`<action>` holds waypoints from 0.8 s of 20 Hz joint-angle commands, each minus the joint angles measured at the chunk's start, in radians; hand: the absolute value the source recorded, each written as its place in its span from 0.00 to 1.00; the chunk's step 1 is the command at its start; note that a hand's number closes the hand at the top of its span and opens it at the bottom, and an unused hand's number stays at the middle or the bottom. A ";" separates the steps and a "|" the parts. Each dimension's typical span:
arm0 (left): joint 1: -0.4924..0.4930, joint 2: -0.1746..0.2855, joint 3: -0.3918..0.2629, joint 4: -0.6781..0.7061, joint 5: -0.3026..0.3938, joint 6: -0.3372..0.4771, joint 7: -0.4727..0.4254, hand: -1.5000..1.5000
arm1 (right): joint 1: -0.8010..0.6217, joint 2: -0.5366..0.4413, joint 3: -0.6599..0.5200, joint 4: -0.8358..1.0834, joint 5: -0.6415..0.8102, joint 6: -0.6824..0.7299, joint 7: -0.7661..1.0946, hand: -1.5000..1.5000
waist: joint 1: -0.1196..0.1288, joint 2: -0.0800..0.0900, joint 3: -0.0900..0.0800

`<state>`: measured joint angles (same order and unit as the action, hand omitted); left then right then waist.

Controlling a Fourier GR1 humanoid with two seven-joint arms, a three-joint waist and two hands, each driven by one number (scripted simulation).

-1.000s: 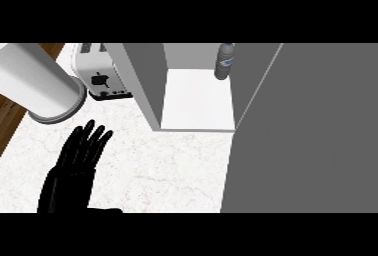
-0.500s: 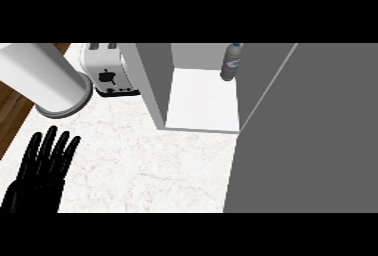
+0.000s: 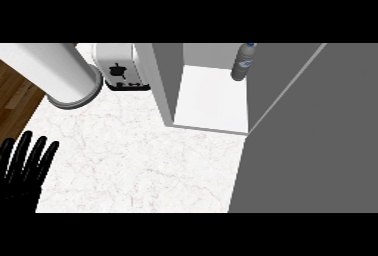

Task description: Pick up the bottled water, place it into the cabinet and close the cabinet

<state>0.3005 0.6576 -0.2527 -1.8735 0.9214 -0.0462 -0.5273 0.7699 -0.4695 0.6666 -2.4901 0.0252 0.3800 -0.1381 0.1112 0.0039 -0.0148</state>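
The bottled water (image 3: 244,62), clear with a blue cap, stands upright at the back of the cabinet's white shelf (image 3: 210,100). The grey cabinet door (image 3: 317,135) hangs open at the right, covering that whole side of the view. My left hand (image 3: 23,170) shows at the lower left edge, fingers straight and spread, holding nothing, far from the cabinet. My right hand is nowhere in the view.
A white toaster (image 3: 119,70) sits left of the cabinet's grey side wall (image 3: 164,80). A large white cylinder (image 3: 59,75) stands at the far left. The marble counter (image 3: 148,160) ends at its left edge over a wooden floor (image 3: 15,100).
My left hand has slid left and down toward the view's edge. The view has shifted so the cabinet and bottle sit further right, with the door's edge at a shallower angle.
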 commanded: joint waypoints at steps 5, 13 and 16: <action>0.033 0.057 0.046 -0.014 0.036 -0.089 0.002 0.00 | -0.134 0.050 0.176 -0.041 0.000 0.036 0.136 1.00 | 0.064 0.020 -0.003; 0.028 0.086 0.067 -0.012 0.050 -0.133 0.011 0.00 | -0.228 0.027 0.128 -0.019 -0.019 0.069 0.180 1.00 | 0.106 0.033 -0.007; 0.009 0.104 0.072 -0.011 0.057 -0.141 0.031 0.00 | -0.291 -0.031 0.090 -0.031 0.017 0.117 0.198 0.00 | 0.119 0.034 -0.011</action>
<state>0.3203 0.7456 -0.1886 -1.8840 0.9703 -0.1728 -0.5095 0.5775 -0.5022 0.6401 -2.4877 -0.0088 0.4473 -0.0470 0.2118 0.0330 -0.0222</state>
